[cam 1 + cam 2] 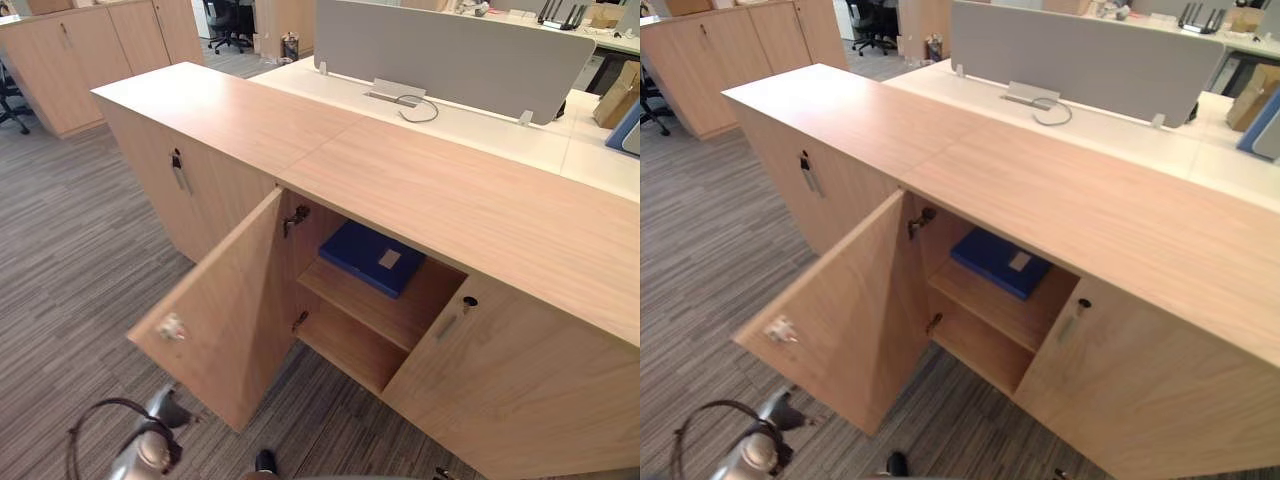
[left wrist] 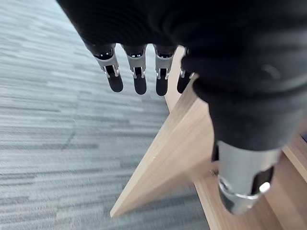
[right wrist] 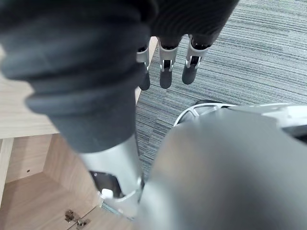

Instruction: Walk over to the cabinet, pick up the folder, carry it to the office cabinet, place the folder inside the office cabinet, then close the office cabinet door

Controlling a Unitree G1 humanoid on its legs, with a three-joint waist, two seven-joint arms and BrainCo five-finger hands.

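I see the blue folder lying flat on the office cabinet's upper shelf. The door hangs open at near left, closest to my left hand. Its fingers are straight and empty, as are my right hand's.

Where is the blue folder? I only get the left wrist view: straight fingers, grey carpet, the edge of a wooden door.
Observer: The flat blue folder lies on the shelf inside the light-wood office cabinet.
Operator: Door state?
Observer: The left door stands wide open. The right door beside it is shut.
Operator: Right hand holding anything?
Observer: No. The right hand hangs empty with straight fingers above the grey carpet.
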